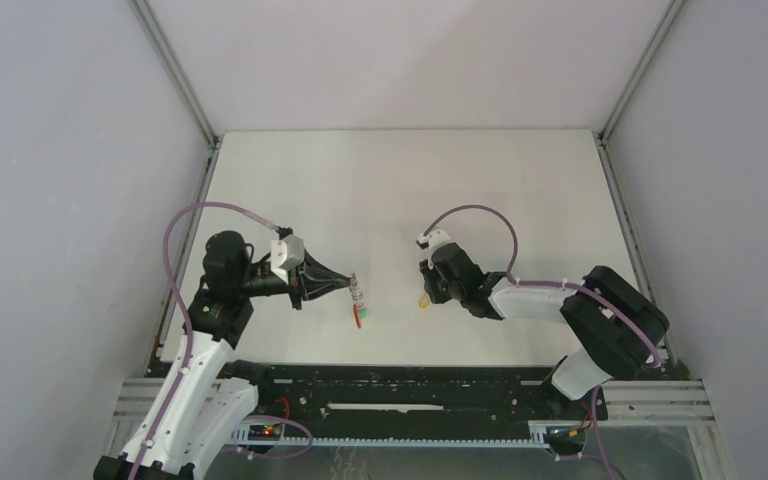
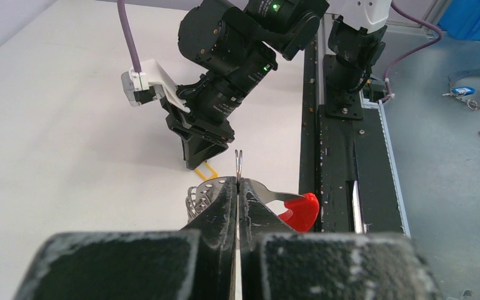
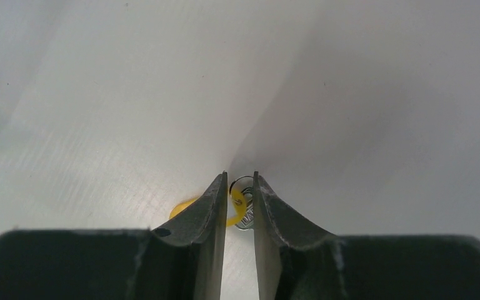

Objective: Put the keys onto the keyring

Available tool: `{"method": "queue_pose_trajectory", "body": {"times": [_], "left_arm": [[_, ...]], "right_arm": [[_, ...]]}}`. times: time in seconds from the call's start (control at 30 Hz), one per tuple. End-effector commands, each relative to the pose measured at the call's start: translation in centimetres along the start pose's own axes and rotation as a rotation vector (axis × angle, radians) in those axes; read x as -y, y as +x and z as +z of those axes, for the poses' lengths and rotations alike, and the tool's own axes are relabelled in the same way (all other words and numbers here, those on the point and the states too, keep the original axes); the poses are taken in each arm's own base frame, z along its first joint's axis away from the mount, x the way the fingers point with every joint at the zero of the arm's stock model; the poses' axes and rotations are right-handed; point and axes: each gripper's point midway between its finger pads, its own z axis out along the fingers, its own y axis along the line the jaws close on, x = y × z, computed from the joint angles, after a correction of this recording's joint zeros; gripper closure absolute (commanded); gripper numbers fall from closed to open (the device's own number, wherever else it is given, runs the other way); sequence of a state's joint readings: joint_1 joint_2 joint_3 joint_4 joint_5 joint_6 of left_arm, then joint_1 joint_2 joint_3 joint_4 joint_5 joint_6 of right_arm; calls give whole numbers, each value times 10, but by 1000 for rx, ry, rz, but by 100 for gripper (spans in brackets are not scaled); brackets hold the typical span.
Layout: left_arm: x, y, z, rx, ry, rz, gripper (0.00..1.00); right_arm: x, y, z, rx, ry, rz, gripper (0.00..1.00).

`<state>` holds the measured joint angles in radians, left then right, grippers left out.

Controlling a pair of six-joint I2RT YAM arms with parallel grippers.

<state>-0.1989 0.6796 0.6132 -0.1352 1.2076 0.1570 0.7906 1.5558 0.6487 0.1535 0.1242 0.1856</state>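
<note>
Left hand (image 1: 352, 284) reaches toward the middle of the tabletop (image 1: 410, 180), fingers pressed together and clamped on the keyring (image 2: 238, 164). The thin grey loop stands upright, edge-on, poking out just past the fingertips. The red section (image 2: 300, 211) curves out to the hand's right side, low and close to the tips; in the top view it hangs just below them, well above the tabletop. The small wire loops (image 2: 194, 197) bunch on the hand's left side, tucked against the finger. Right hand (image 3: 239, 182) is well apart from the left, tilted down with its tips at the tabletop. Its fingers stand a narrow slot apart, and the yellow key (image 3: 237, 202) sits in that slot. The yellow head lies against the left finger, with a lobe showing outside it, and the silver metal lies by the right finger. Cannot tell whether the fingers actually press on the key or only straddle it. From the left wrist view, the key lies flat on the tabletop right under the right hand's tips.
</note>
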Motion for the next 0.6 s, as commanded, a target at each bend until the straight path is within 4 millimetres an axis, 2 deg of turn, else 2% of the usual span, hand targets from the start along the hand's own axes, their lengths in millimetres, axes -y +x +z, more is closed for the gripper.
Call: {"method": "queue_pose_trajectory", "body": {"times": [0.0,0.1,0.2,0.27,0.4,0.57], "left_arm": [[3,-15,0,28,10,55,100],[3,-15,0,29,10,56,100],[3,-15,0,28,9,53,100],[3,-14,0,27,9,50,100],[3,-13,0,26,13,44,100],[4,-12,1,24,22,37,100]], "right_arm": [[-1,-12,-5,46,-17,26,72],[-1,-13,-4,47,-27,33,82],[1,-14,-4,46,-37,46,98],[2,-15,-6,55,-45,48,100],[-4,-30,-21,135,-100,22,100],[-30,-49,-48,237,-264,-28,100]]}}
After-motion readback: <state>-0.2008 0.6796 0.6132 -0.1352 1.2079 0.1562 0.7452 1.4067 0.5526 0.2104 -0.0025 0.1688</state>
